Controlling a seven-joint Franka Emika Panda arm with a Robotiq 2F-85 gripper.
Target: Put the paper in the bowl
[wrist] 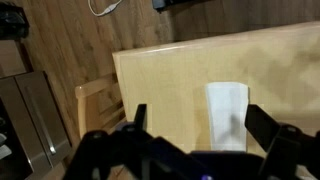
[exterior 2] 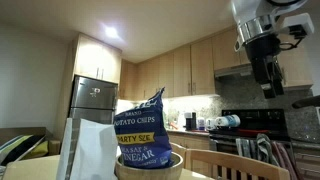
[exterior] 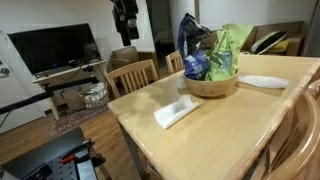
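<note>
Wrist view: the tool (wrist: 201,128), spread apart, hangs above the paper (wrist: 227,108) near the table (wrist: 160,80) edge.

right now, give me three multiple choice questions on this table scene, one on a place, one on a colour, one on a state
1. Where does the paper lie?
A. in the bowl
B. on the table, beside the bowl
C. on a chair seat

2. What colours are the snack bags in the bowl?
A. red and yellow
B. blue and green
C. black and white

3. How do the fingers of the gripper stand?
A. shut on the paper
B. shut on nothing
C. open, holding nothing

Answers:
1 B, the paper lies flat on the table, apart from the bowl.
2 B, one bag is blue and the other is green.
3 C, the wrist view shows the fingers wide apart, well above the paper.
</note>
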